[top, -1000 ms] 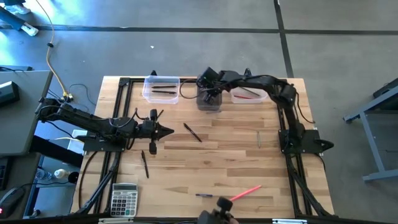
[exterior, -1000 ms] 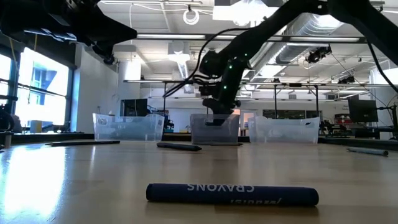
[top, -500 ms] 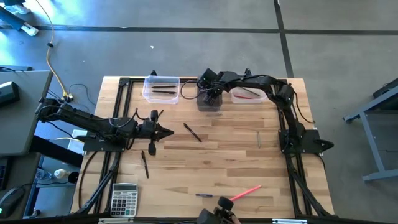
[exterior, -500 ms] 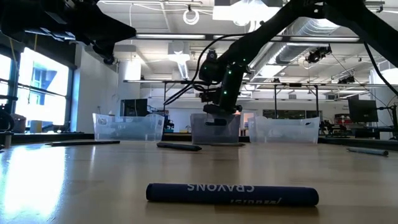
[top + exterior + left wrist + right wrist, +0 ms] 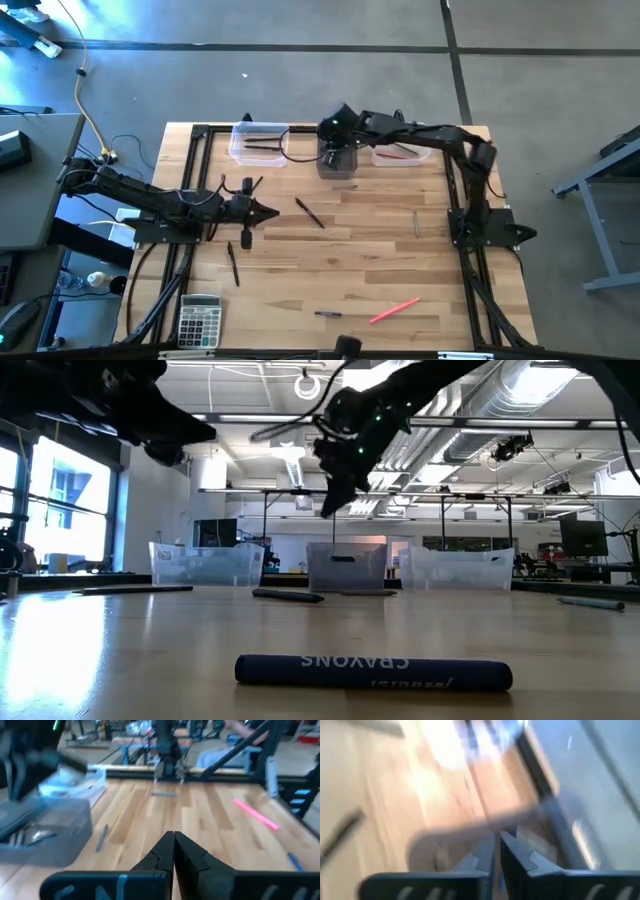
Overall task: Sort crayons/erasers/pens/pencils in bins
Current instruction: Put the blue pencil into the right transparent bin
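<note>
Three bins stand along the table's far edge: a clear one [image 5: 259, 141] with dark sticks, a dark grey one [image 5: 337, 161] and a clear one [image 5: 402, 153] with a red stick. My right gripper [image 5: 334, 137] hangs shut above the dark bin [image 5: 345, 565], holding nothing that shows. My left gripper [image 5: 272, 211] waits shut over the table's left part. Loose on the wood lie a dark pen [image 5: 309, 212], another dark stick [image 5: 233, 264], a grey stick [image 5: 416, 222], a pink stick [image 5: 393, 311] and a short blue crayon [image 5: 373, 672].
A grey calculator [image 5: 199, 320] sits at the near left corner. Black frame rails [image 5: 196, 160] run along the table's left and right sides. Bare wood [image 5: 370, 250] lies open in the middle between the sticks.
My right gripper has risen out of the dark grey bin, slowly at first and then faster, and now hangs well above its rim. A dark stick stays in that bin.
</note>
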Available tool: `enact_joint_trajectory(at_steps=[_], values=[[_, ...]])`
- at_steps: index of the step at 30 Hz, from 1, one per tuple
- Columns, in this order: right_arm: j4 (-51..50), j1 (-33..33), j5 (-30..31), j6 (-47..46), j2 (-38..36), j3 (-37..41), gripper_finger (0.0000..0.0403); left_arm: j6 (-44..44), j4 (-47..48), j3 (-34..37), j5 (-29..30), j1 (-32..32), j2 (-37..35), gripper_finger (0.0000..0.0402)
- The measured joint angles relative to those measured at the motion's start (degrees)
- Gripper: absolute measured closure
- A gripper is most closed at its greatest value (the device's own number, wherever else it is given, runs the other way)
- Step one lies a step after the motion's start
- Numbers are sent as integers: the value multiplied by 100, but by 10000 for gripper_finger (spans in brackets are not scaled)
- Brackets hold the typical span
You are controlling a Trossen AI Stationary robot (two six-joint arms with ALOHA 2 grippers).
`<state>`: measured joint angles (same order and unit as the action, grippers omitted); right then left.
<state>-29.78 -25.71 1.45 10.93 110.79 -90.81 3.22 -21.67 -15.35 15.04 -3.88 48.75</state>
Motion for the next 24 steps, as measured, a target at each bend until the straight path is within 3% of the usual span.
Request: enact_joint_trajectory(at_steps=[9,17,24], values=[[3859,494,-345,-189,-1525,3063,399,288,924,-178,350,19,0,401],[5468,1423,268,-491,-3299,5265,402,1002,4121,-1636,613,297,36,401],[5748,2149,912,-451,-4635,6211,402,1606,7118,-2832,249,1080,688,401]])
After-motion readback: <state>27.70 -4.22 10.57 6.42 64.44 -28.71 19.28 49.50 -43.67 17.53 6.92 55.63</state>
